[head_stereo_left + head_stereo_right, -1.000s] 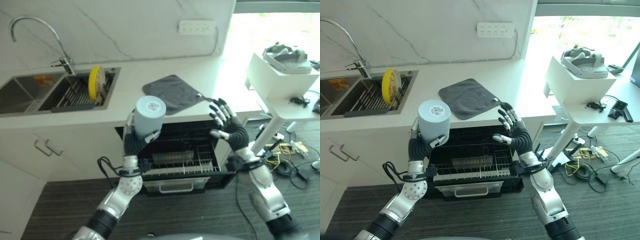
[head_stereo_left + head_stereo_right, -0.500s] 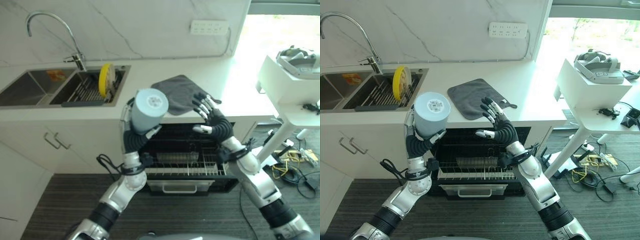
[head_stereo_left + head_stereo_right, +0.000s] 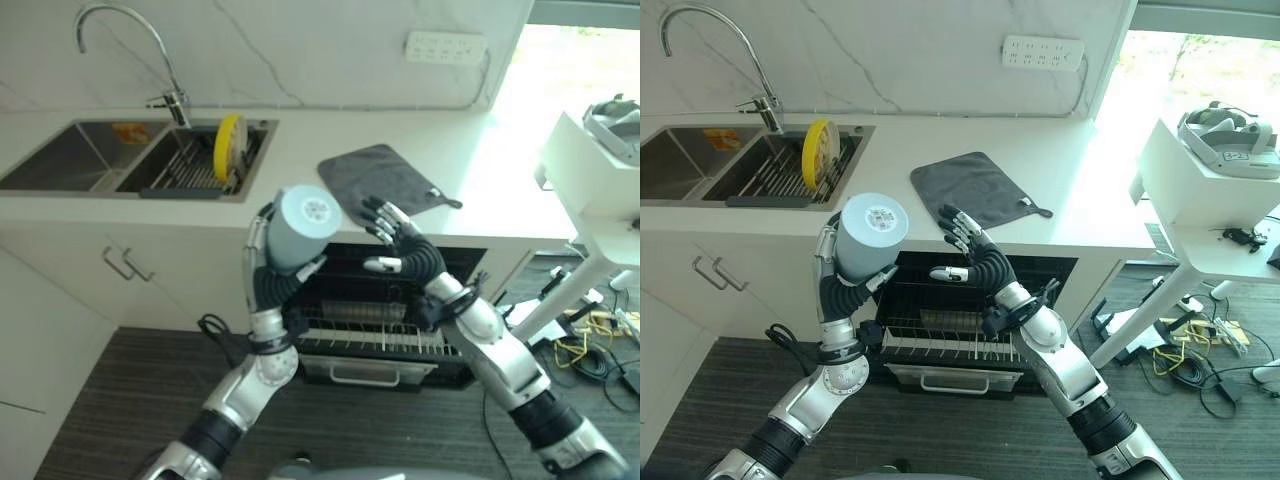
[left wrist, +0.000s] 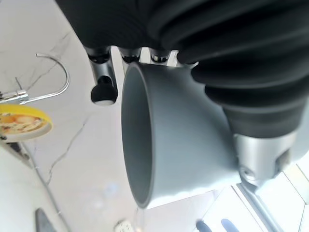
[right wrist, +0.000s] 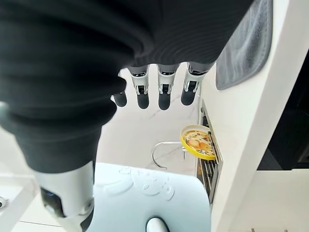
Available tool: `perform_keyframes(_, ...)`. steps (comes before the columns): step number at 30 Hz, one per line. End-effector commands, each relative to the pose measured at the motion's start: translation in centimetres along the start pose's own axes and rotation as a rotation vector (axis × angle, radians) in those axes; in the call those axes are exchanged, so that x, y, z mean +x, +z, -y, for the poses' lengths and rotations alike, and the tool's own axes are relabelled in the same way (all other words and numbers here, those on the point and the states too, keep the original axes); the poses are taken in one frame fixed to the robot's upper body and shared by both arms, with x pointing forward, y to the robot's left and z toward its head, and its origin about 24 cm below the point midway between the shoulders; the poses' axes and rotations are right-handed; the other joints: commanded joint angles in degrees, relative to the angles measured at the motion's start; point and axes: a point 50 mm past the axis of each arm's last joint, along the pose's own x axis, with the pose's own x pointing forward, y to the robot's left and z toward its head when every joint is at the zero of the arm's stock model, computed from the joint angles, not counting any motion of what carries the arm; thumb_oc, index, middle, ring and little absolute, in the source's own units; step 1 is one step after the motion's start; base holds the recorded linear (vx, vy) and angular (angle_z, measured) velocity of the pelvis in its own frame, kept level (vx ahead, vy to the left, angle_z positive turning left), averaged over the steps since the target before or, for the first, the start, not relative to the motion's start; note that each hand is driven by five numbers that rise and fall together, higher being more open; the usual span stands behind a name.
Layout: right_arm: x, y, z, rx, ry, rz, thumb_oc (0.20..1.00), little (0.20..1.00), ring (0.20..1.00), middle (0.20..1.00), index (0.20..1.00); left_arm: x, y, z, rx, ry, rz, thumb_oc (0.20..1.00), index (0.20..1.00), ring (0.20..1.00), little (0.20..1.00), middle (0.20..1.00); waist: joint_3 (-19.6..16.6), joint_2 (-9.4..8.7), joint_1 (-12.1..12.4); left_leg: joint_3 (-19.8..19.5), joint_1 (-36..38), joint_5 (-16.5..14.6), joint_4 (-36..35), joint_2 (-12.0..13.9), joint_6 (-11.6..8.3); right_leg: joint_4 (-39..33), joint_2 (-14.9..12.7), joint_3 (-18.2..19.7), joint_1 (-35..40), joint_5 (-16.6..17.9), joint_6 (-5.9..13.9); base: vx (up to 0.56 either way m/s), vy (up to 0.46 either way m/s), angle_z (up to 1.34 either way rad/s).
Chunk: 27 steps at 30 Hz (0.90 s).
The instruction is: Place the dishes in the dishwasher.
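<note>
The left hand [image 3: 272, 272] has its fingers wrapped round a pale blue-grey cup [image 3: 303, 226], held up above the open dishwasher's rack [image 3: 385, 335]. The right hand [image 3: 405, 252] is just beside it, fingers spread, holding nothing. I'd pass the cup to the right hand before letting go.

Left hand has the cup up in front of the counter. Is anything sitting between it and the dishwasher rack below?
Nothing visible blocks it. The left hand holds the pale blue cup above the open dishwasher rack, whose near wires look free. The right hand, fingers spread, hangs beside the cup over the rack, not under it.
</note>
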Motion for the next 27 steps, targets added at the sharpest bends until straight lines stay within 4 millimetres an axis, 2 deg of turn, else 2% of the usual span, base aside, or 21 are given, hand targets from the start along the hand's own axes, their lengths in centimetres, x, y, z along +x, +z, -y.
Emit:
perform_keyframes(1, 2.2, 3.8, -1.4, -0.024, 0.079, 0.186, 1.0, 1.0, 1.0, 1.0, 1.0, 3.0, 2.4, 0.5, -0.045, 0.008, 0.182, 0.2, 0.2, 0.2, 0.2, 0.2, 0.5, -2.19, 1.25, 0.82, 1.61, -7.79, 3.54, -0.32, 0.26, 2.08, -0.63, 0.42, -0.87, -2.79, -1.15, 0.0, 0.0, 0.0)
perform_keyframes(9, 3.2, 4.8, -2.4, -0.012, 0.12, 0.203, 1.0, 1.0, 1.0, 1.0, 1.0, 2.6, 2.6, 1.2, -0.066, -0.04, 0.183, 0.2, 0.2, 0.2, 0.2, 0.2, 0.93, -2.06, 1.93, 0.64, 1.63, -7.98, 3.83, -0.56, 0.43, 2.21, -0.75, 0.16, -0.61, -2.92, -1.27, 0.01, -0.001, 0.03)
perform_keyframes(27, 4.2, 4.8, -3.3, 0.028, 0.13, 0.184, 1.0, 1.0, 1.0, 1.0, 1.0, 1.9, 3.3, 2.1, -0.109, -0.103, 0.19, 0.2, 0.2, 0.2, 0.2, 0.2, 1.76, -1.7, 2.74, 0.44, 1.12, -8.28, 4.76, -0.93, 0.87, 3.14, -1.44, -0.32, -0.78, -3.09, -1.09, 0.0, 0.0, 0.0)
